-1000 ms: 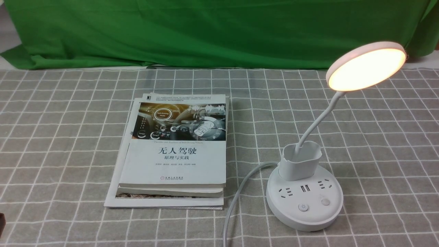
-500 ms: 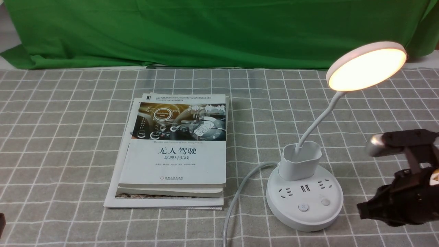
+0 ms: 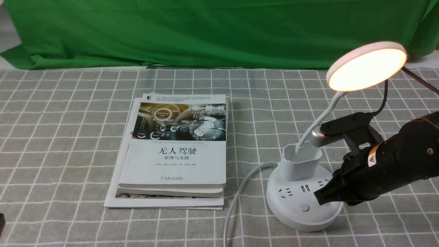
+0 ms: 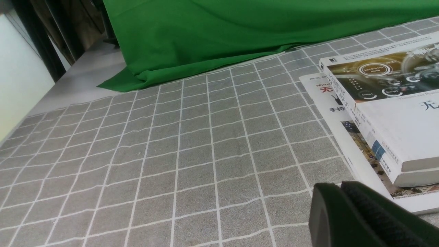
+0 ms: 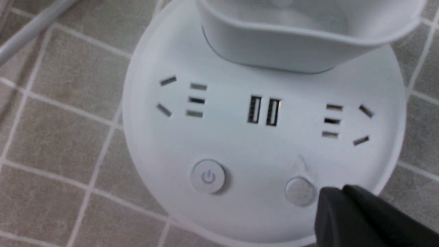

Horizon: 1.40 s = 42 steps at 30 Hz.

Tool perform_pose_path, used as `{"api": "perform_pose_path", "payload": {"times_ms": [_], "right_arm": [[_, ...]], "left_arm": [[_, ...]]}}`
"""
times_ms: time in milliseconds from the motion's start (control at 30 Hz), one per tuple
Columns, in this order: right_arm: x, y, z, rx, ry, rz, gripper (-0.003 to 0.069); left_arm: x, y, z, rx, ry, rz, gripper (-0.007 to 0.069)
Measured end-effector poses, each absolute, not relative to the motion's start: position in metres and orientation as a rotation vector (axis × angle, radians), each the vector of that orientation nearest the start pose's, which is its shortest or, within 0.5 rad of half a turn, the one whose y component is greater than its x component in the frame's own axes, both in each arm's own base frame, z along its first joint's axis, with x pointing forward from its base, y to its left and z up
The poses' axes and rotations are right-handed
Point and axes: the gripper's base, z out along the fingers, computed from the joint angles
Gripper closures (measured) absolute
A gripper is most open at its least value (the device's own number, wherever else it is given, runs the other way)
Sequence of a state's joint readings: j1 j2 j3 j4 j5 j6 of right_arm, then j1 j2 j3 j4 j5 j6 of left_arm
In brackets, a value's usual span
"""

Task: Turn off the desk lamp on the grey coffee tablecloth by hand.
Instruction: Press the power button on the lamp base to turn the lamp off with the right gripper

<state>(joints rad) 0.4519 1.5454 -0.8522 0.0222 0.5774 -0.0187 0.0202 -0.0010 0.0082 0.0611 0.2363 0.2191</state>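
In the front view, your right gripper (image 5: 343, 188), its fingers together, hangs over the lit desk lamp (image 3: 308, 219)'s base, presumably so its tips can press a button there, with the books (image 3: 175, 164) beside that lamp.

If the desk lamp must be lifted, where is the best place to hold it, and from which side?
I would grip the pen cup by one wall of its open rim, coming from above. The wall looks thin and stands upright on the wide round base. The bendy neck would probably flex, so I would avoid it.
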Motion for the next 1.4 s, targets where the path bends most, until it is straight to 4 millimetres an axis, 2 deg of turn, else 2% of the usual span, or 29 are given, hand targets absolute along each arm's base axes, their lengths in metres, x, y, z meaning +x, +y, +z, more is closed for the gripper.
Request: {"api": "perform_pose_path", "payload": {"times_ms": [300, 567, 767, 1100, 1400], "right_arm": [[0.26, 0.132, 0.18, -0.623, 2.73, 0.187, 0.0624], [0.263, 0.133, 0.175, -0.634, 2.745, 0.181, 0.0624], [0.264, 0.134, 0.178, -0.636, 2.743, 0.181, 0.0623], [0.258, 0.131, 0.199, -0.614, 2.659, 0.202, 0.0624], [0.262, 0.133, 0.179, -0.627, 2.729, 0.184, 0.0624]], "left_arm": [[0.056, 0.002, 0.189, 0.213, 1.719, 0.233, 0.0606], [0.056, 0.002, 0.189, 0.213, 1.719, 0.233, 0.0606], [0.056, 0.002, 0.189, 0.213, 1.719, 0.233, 0.0606], [0.056, 0.002, 0.189, 0.213, 1.719, 0.233, 0.0606], [0.056, 0.002, 0.189, 0.213, 1.719, 0.233, 0.0606]]}}
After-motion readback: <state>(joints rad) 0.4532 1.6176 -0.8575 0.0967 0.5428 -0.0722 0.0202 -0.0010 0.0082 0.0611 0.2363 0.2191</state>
